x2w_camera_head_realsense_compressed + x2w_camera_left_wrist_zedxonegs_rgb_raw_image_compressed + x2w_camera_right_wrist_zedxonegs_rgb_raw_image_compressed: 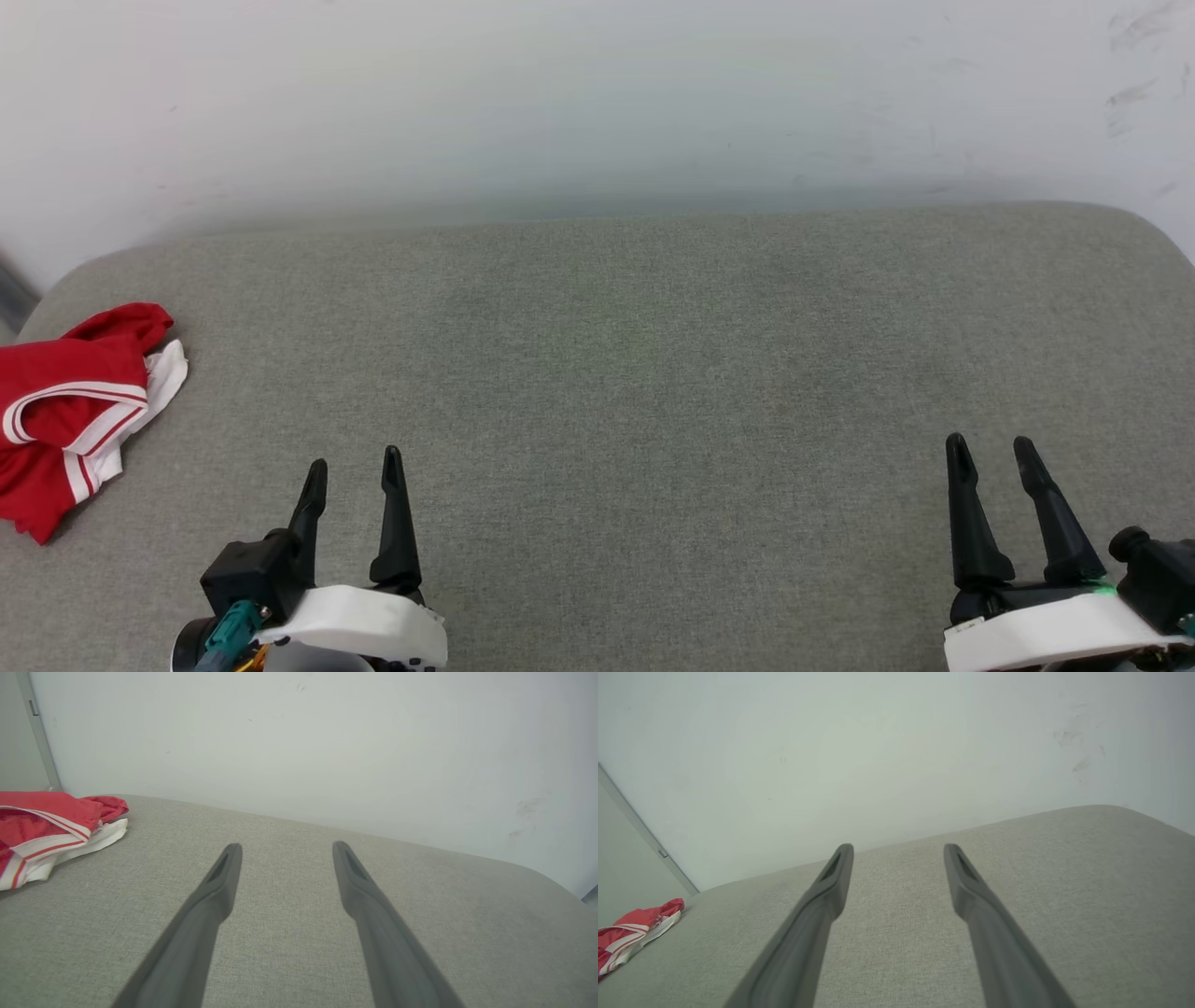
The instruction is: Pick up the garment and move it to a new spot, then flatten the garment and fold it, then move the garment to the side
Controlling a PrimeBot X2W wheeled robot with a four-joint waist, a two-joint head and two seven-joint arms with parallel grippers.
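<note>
In the head view, the garment [65,401] is lying bunched up at the left end of the grey worktop [607,373], partly running off the picture's left side. Red cloth, a white sleeve and red-white striped trim are showing. The left pincer [355,459] and right pincer [988,441] are hovering over the near edge, well apart from each other. Each has its fingers spread and is gripping nothing. This is looking like a ready pose, with the first pick-up not yet begun and the wide bare middle of the worktop waiting as the likely new spot. The left pincer is sitting much nearer the garment, so it is probably the one to reach first.

In the left wrist view, the left pincer [287,844] is pointing out across the worktop toward the pale wall [327,742], its fingers wide apart and bare cloth showing between them. The garment [46,821] is lying off to the left, clear of both fingers, its striped hem folded over the white sleeve.

In the right wrist view, the right pincer [898,845] is likewise standing spread and holding nothing. The garment [630,938] is showing small at the far left, well apart from it.

No writing is readable in any view. The folds are turning only plain red, white and trim outward, and the wall is carrying only faint scuffs.
</note>
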